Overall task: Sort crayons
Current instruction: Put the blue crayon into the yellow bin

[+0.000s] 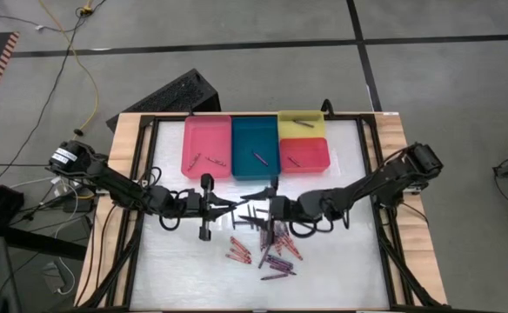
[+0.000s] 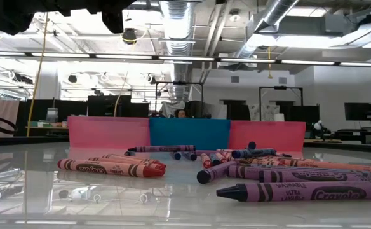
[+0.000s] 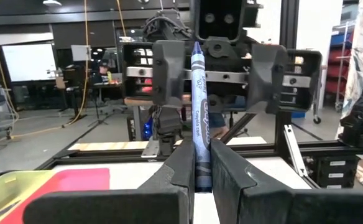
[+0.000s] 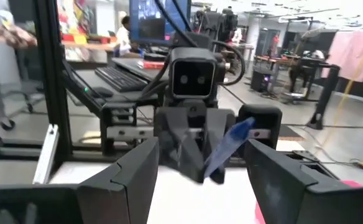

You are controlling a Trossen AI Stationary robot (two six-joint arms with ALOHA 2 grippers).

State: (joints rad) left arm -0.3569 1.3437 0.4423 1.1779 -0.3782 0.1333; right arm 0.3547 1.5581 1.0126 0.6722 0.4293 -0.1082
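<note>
left wrist view shows a blue-grey crayon (image 3: 198,118) standing upright, clamped at its lower end between the left gripper (image 3: 198,171) jaws; its wrapper reads "crayola.com" down the side. it is held out toward the right gripper (image 4: 201,168), which faces it head-on with jaws spread wide and empty. that pose looks like a hand-over, probably so the right arm can carry the crayon on. in the high view the two grippers meet just in front of the teal tray (image 1: 255,146), and the pile of loose crayons (image 1: 267,248) lies on the desk (image 1: 184,269) just in front of them, on the side away from the teal tray. the pink tray (image 1: 207,146) is beside the teal tray, the yellow tray (image 1: 302,126) and red tray (image 1: 304,153) on its other side; each holds a crayon or two, so sorting seems barely begun. in the low view a purple crayon (image 2: 312,189) nearest the camera reads "crayola" and "ultra".
</note>
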